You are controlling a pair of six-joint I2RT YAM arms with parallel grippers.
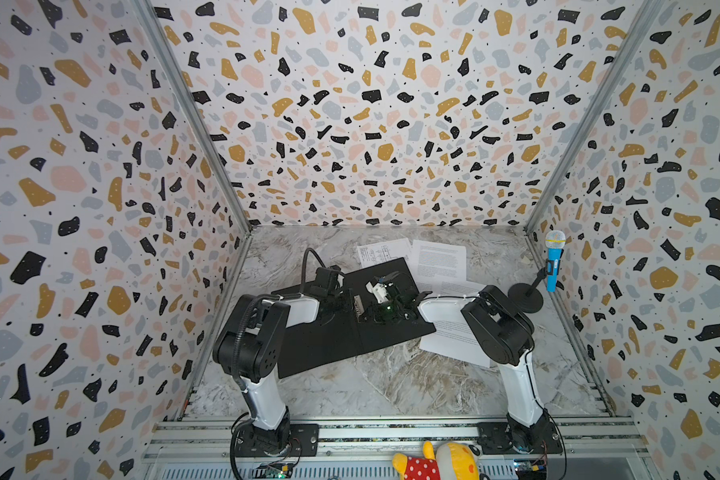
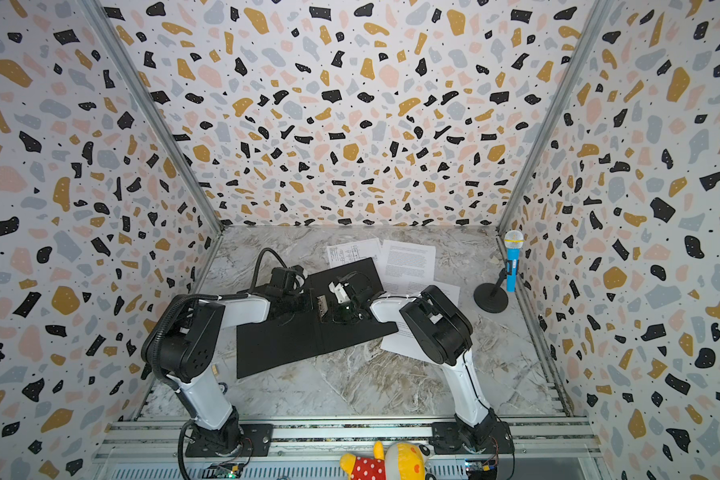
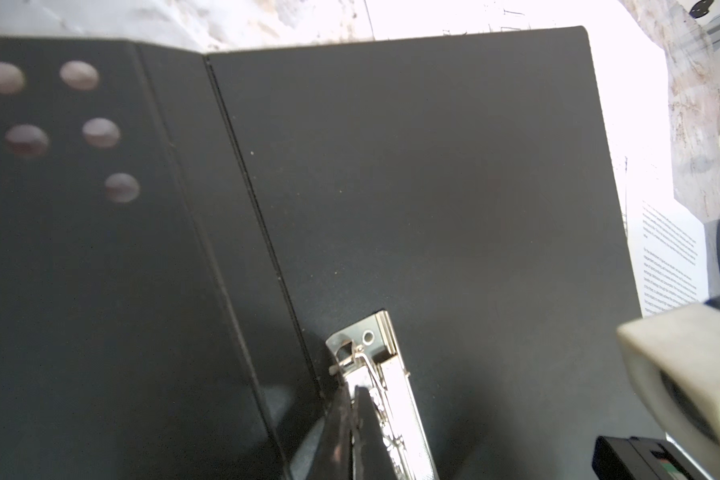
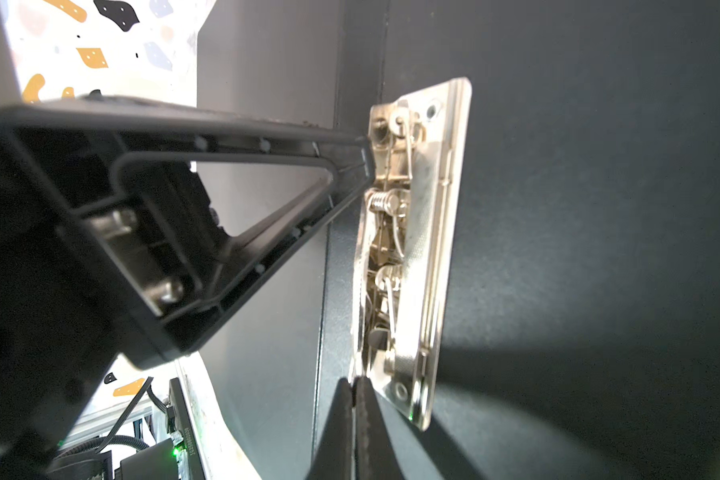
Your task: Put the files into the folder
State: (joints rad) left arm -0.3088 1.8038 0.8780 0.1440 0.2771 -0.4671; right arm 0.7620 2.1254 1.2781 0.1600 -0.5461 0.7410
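Note:
The folder point(image 1: 321, 345) point(image 2: 283, 345) lies open on the marble table, black inside up, with its metal spine clip point(image 1: 357, 308) point(image 4: 416, 232) in the middle. My left gripper point(image 1: 353, 300) point(image 3: 356, 390) is shut, its tips against the clip's back end. At the clip's front end my right gripper point(image 1: 361, 318) point(image 4: 353, 384) is shut too, touching the clip. Three white files lie outside the folder: a sheet with drawings point(image 1: 381, 249), a text sheet point(image 1: 439, 259), and a sheet point(image 1: 454, 340) partly under the folder and right arm.
A blue toy microphone point(image 1: 554, 259) on a black round stand point(image 1: 524, 297) stands by the right wall. A yellow and red plush toy point(image 1: 437, 461) lies in front of the arm bases. Patterned walls close in three sides.

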